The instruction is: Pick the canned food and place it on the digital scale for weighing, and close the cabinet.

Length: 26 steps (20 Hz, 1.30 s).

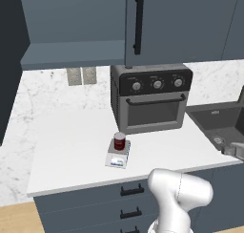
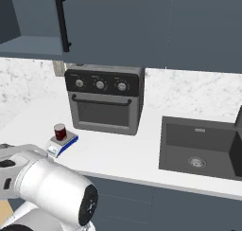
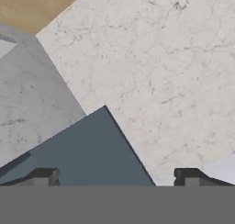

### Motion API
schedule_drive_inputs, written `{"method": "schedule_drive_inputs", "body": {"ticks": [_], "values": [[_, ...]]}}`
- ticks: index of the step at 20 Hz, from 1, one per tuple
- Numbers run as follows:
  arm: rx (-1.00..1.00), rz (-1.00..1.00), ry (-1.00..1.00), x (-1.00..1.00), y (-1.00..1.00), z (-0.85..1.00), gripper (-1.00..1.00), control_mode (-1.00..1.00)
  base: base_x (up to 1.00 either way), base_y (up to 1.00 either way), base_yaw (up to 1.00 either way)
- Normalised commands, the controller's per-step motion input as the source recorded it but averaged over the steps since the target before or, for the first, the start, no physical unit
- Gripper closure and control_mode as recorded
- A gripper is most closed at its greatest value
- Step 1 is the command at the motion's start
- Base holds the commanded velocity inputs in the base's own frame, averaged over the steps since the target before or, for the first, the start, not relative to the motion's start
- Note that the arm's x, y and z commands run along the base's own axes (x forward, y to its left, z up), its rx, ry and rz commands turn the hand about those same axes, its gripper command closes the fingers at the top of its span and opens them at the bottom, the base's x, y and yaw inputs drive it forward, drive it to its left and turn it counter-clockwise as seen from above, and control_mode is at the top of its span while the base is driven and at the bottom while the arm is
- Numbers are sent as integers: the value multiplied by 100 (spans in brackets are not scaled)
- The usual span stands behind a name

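One canned food (image 1: 119, 141) is sitting upright on the digital scale (image 1: 117, 158), on the bench (image 1: 66, 146) just before the toaster oven (image 1: 151, 98). We're seeing our claw (image 3: 117, 176) gaping wide, gripping nothing.

White glossy arm (image 1: 180, 198), dark joint cap (image 2: 88, 204)

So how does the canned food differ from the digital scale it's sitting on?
The canned food is a dark red upright cylinder with a silver-grey top; the digital scale is flat, square and grey with a white front edge and a blue display. The can is narrower than the scale's plate but stands taller. The can rests on the scale; the scale rests on the counter. Both are small beside the toaster oven.
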Motion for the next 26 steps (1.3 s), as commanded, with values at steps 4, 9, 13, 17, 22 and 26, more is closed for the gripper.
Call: {"method": "schedule_drive_inputs", "body": {"ticks": [4, 9, 13, 17, 22, 26], "values": [[8, -11, -39, -62, 100, -69, -100, -100, 0, 0, 0], [9, -8, -38, -56, 100, -78, -100, -100, 0, 0, 0], [10, 0, -30, -34, 100, -100, -100, -100, 0, 0, 0], [9, 0, -26, -29, 100, -100, -100, -100, 0, 0, 0], [10, 0, -21, -15, 100, -100, -100, -100, 0, 0, 0], [10, -1, -10, -3, 100, -100, -100, -100, 0, 0, 0]]}}
